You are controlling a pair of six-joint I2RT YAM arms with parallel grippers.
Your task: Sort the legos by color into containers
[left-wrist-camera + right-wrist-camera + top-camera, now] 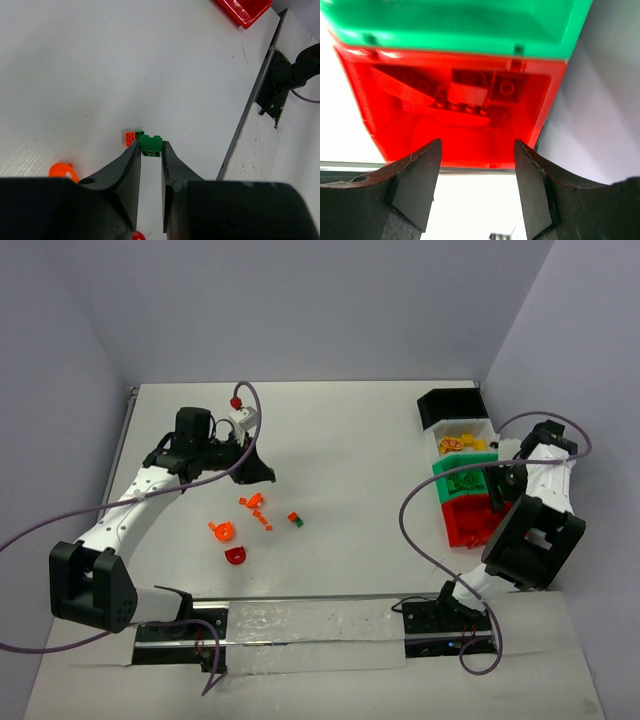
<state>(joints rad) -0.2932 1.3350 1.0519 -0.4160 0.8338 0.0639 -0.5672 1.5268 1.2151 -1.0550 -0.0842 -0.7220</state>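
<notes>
Wrist views first: left hand (150, 152) clenched on a green brick (150, 144), pinched at the fingertips above the bench (100, 60); from the top camera that hand is only a dark shape and the brick is hidden. Left wrist also gives an orange-and-dark-green pair (133, 136) lying just beyond the held brick; an orange round piece (62, 171) sits to its left. Right wrist: right hand (477, 150) released, nothing between its fingers, over the red bin (455, 147); red bricks (470, 95) lie inside; green bin (455, 25) joins it beyond. Only the top view shows the black bin (450, 402) and the white bin (470, 426) holding yellow and orange bits; a red round piece (236, 555) lies loose on the bench. Pale marks on the green brick's near face, too small to read.
</notes>
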